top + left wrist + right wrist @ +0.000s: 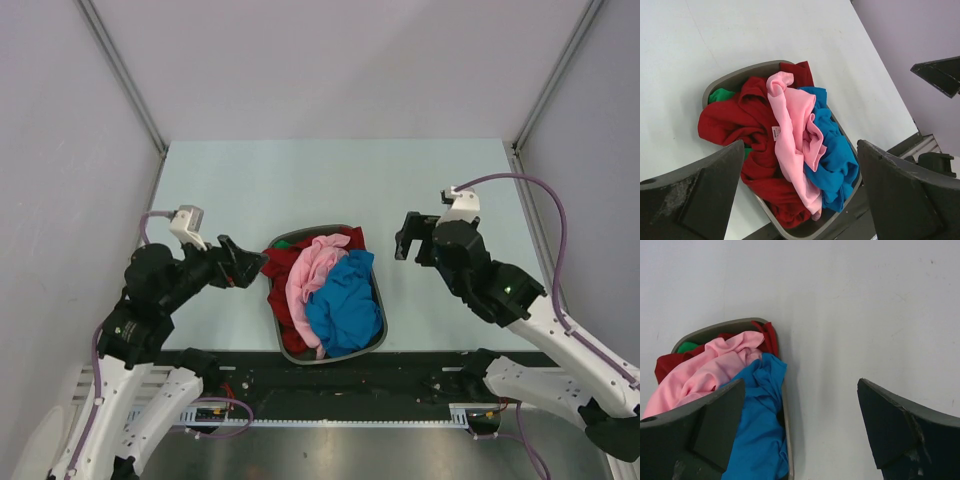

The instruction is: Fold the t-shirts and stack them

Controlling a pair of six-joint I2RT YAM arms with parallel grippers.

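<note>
A dark grey basket (383,298) at the table's near middle holds crumpled t-shirts: a red one (284,270) on the left, a light pink one (310,272) across the middle, a bright blue one (344,306) on the right, and a bit of green (284,242) at the far left corner. My left gripper (252,264) is open and empty, just left of the basket. My right gripper (408,236) is open and empty, to the right of the basket above the table. The left wrist view shows the red shirt (735,117), pink shirt (792,127) and blue shirt (835,160).
The pale table (330,180) stretches behind and beside the basket. Grey walls stand at the left, right and back. A black rail (340,372) with the arm bases runs along the near edge, just in front of the basket.
</note>
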